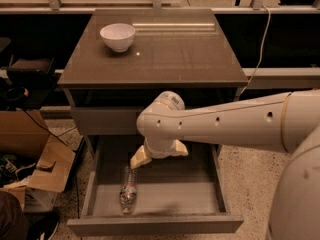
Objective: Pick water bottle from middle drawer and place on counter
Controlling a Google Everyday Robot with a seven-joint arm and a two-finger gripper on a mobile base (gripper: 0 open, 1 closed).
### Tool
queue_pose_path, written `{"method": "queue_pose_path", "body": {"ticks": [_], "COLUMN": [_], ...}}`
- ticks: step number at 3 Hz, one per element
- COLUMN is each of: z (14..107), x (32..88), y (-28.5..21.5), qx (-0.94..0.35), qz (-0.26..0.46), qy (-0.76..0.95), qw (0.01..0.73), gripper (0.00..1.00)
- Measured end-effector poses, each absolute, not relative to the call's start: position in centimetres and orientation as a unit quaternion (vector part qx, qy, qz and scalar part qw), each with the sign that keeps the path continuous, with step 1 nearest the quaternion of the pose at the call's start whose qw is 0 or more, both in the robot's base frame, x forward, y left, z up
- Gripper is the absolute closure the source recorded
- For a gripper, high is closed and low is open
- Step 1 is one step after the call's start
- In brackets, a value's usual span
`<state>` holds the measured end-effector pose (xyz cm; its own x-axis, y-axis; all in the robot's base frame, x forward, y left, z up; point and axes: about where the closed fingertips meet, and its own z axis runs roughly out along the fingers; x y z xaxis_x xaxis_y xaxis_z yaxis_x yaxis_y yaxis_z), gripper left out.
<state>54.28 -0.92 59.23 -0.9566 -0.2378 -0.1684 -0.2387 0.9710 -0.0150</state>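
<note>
The water bottle (128,190) lies lengthwise in the left half of the open middle drawer (195,194), cap toward the drawer front. My arm reaches in from the right over the drawer. The gripper (140,159) hangs just above and behind the bottle's far end, its cream fingertip pointing down-left, apart from the bottle. The counter (175,59) is the glossy grey-brown top of the cabinet above.
A white bowl (118,36) stands at the counter's back left. Cardboard boxes (35,159) and clutter sit on the floor left of the cabinet. A cable (260,39) hangs at the right. A speckled floor lies right of the drawer.
</note>
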Motion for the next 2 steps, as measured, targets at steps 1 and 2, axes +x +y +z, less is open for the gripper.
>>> {"method": "queue_pose_path", "body": {"ticks": [1,2], "z": [55.3,54.3], "x": [54.6,54.7], "y": [0.1,0.4], "qx": [-0.076,-0.052], "qz": [0.014,0.019], "qy": [0.994,0.995], "qw": [0.080,0.078], "gripper": [0.00,0.00]}}
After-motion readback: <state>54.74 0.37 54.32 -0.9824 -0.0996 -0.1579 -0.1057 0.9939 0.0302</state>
